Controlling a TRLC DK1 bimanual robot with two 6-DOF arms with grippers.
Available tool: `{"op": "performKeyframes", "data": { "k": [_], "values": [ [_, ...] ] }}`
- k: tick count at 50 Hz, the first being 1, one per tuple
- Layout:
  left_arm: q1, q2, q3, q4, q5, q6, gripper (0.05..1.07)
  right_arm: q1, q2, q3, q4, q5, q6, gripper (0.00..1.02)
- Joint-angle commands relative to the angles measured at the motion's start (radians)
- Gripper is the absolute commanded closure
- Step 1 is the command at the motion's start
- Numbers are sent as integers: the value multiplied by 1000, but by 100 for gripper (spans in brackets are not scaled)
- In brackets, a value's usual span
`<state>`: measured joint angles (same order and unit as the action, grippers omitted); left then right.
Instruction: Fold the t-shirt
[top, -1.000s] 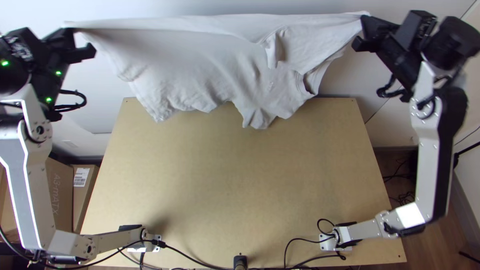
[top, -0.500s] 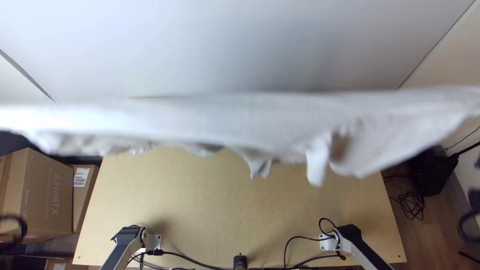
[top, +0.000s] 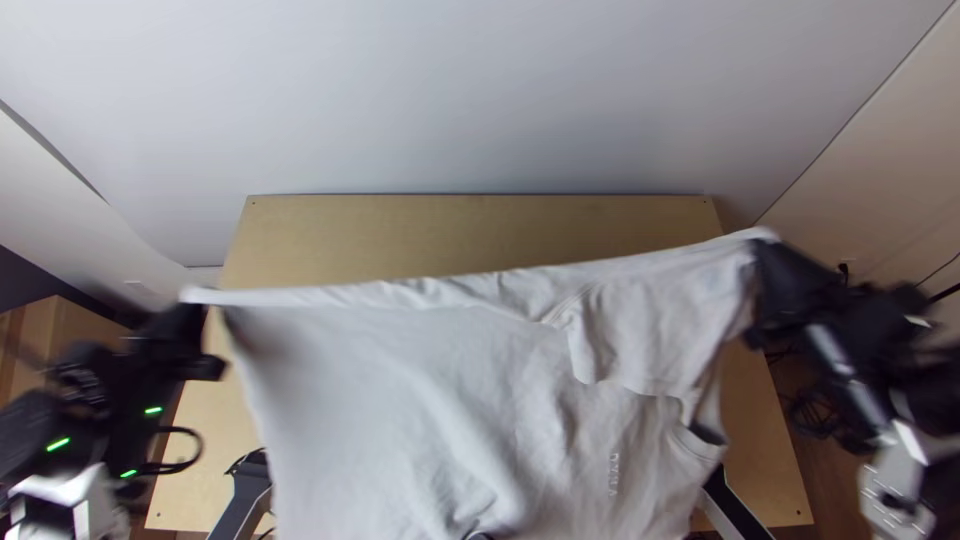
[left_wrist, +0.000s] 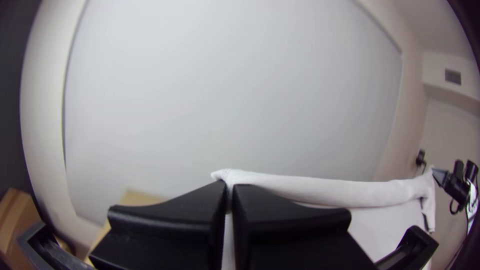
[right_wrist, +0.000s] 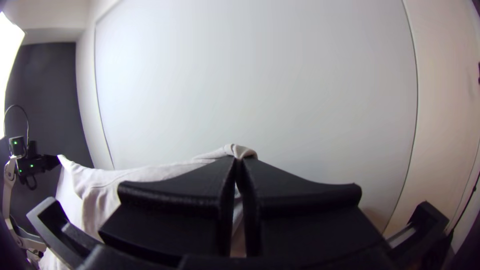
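Your left claw (top: 204, 306) and right claw (top: 762, 256) are each clamped on a top corner of the t-shirt (top: 420, 400). It hangs between and below them, its upper edge stretched across, above the surface (top: 350, 230), a flap drooping nearer your right.

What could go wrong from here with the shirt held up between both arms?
The t-shirt could slip free: the left gripper and right gripper pinch just its upper edge, which is drawn nearly taut between them. Its lower part hangs in front of the near edge of the table, so it might catch on the arms' lower links. The loose flap nearer the right gripper may get trapped as a crease.
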<state>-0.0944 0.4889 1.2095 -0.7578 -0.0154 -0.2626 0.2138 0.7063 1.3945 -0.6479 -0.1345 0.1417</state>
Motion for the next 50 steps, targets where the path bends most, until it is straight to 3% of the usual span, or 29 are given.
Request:
{"op": "performKeyframes", "data": {
  "k": [1,10,19,30,50],
  "values": [
    [-53,-81,-269,38,-1,-20,105,29,-77,-296,63,18,9,100],
    [-45,-39,-625,250,42,14,105,38,-74,-692,272,18,19,100],
    [-50,220,-697,494,43,-12,105,30,94,-778,450,15,87,100],
    [22,622,-628,749,84,17,105,-17,433,-680,594,-22,96,100],
    [150,1142,-180,747,149,26,105,-108,892,-288,576,-79,75,100]
  ]
}}
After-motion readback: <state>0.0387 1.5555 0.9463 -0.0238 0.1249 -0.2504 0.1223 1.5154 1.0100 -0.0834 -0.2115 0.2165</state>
